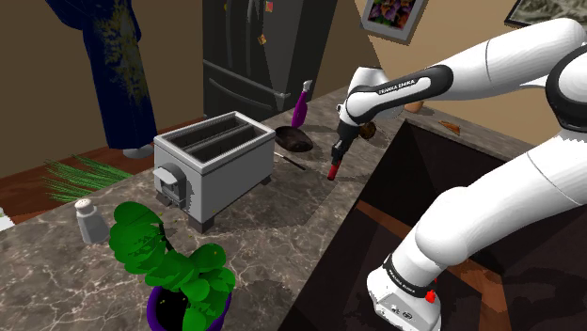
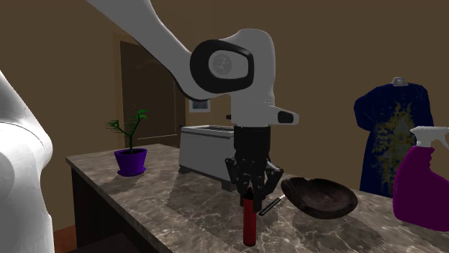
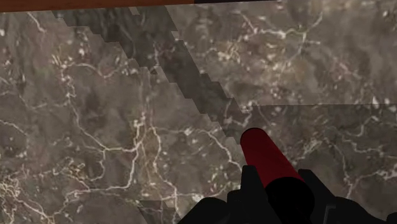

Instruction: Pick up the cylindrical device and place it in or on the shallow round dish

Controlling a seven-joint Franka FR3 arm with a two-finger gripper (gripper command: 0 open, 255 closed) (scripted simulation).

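Note:
The cylindrical device is a slim dark red cylinder point(image 2: 249, 219) that stands upright near the marble counter's edge. Its lower end is at the counter or just above it; I cannot tell which. My black gripper point(image 2: 248, 188) comes straight down over it and is shut on its upper end. The shoulder view has the gripper point(image 1: 336, 149) and the cylinder point(image 1: 332, 170) a short way from the dish. In the wrist view the cylinder point(image 3: 266, 156) sticks out between the fingers point(image 3: 253, 191). The shallow round dish point(image 2: 321, 198) is dark brown and lies just beyond the cylinder, apart from it; it is also in the shoulder view point(image 1: 295, 139).
A grey toaster point(image 1: 214, 162) stands on the counter point(image 1: 282, 212) to the shoulder view's left of the dish. A purple spray bottle point(image 1: 300, 105) is behind the dish. A salt shaker point(image 1: 90, 219) and a potted plant point(image 1: 177, 273) stand nearer. A dark recess point(image 1: 442, 179) drops beside the counter edge.

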